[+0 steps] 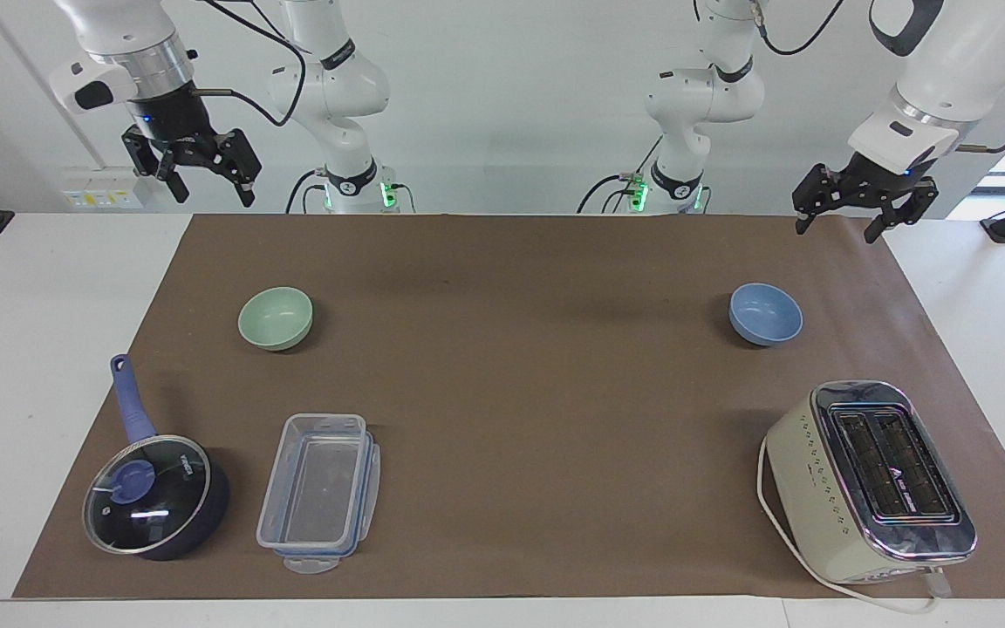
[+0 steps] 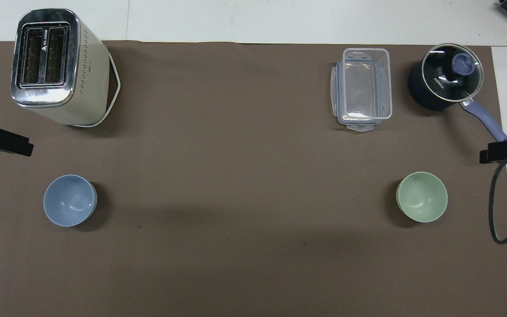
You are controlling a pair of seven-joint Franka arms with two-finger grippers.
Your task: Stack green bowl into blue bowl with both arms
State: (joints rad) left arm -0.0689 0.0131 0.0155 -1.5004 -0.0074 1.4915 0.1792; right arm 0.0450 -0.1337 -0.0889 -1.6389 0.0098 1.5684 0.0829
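Both claws, the right claw (image 1: 206, 179) and the left claw (image 1: 847, 214), hang released and hold nothing, so the right one should drop straight down over the green bowl (image 1: 276, 318), pinch its rim softly, and carry it to the blue bowl (image 1: 765, 314).

A robotics lab: two white arms (image 1: 328, 96) mounted at a white desk (image 1: 49, 366) with a brown mat (image 1: 520, 392), bare walls, trailing cables.
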